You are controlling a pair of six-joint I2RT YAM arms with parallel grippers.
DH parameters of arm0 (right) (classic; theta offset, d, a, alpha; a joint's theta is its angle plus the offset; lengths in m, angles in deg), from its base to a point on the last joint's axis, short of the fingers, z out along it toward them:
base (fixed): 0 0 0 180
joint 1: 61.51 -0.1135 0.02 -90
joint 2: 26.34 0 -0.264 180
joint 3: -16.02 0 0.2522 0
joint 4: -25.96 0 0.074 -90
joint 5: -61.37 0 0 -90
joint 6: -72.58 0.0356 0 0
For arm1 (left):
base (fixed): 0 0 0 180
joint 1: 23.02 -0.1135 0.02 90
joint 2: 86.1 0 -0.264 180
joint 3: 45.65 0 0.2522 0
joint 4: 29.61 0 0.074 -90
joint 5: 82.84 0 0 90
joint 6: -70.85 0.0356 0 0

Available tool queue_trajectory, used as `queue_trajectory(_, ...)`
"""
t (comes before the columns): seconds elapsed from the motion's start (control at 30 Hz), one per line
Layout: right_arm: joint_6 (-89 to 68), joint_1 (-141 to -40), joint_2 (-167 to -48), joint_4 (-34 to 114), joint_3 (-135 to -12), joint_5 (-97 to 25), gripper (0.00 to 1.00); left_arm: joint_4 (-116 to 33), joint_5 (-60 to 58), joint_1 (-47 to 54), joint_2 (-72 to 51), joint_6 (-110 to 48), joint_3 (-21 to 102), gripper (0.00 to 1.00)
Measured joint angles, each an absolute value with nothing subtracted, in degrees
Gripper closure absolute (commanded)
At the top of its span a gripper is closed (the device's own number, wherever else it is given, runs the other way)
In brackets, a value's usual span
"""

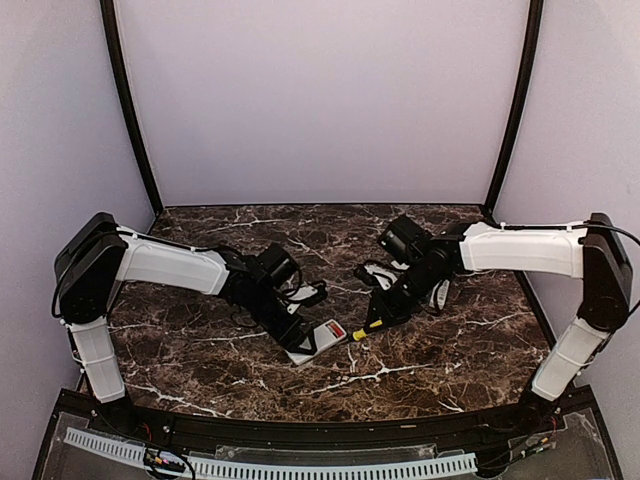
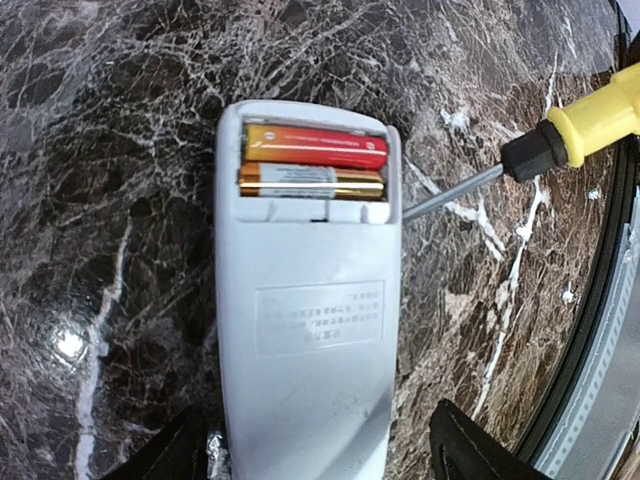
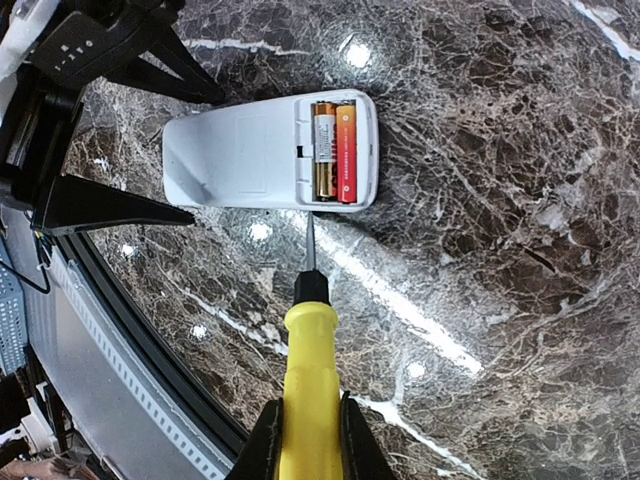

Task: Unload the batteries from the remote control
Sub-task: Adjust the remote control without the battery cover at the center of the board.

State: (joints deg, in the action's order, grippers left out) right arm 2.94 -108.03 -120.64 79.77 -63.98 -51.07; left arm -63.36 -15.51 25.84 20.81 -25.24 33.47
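Note:
The white remote control (image 2: 305,330) lies back-up on the marble, its battery bay uncovered. Two batteries lie side by side in the bay: a red one (image 2: 315,147) and a gold one (image 2: 312,180). My left gripper (image 2: 315,455) is open and straddles the remote's lower end, with a gap at its right finger (image 2: 470,450). My right gripper (image 3: 308,440) is shut on the yellow handle of a screwdriver (image 3: 312,350). The screwdriver's tip rests against the remote's side beside the bay. In the top view, the remote (image 1: 322,338) lies between both grippers near the front edge.
The table's black front rim and a white perforated strip (image 1: 300,465) run close in front of the remote and also show in the left wrist view (image 2: 600,380). A small white piece (image 1: 376,270) lies under the right arm. Enclosure walls stand on three sides.

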Motion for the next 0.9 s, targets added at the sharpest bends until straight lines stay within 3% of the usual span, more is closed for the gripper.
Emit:
queue_trajectory(0.57,4.3,-107.2,-122.9,79.1,-67.6,-46.4,1.00,-57.6,-29.1,25.8,18.3,-29.1,28.9,0.24)
queue_trajectory(0.9,4.3,-106.5,-124.7,78.3,-69.4,-45.7,1.00,-55.1,-26.6,25.8,17.5,-33.0,28.6,0.24)
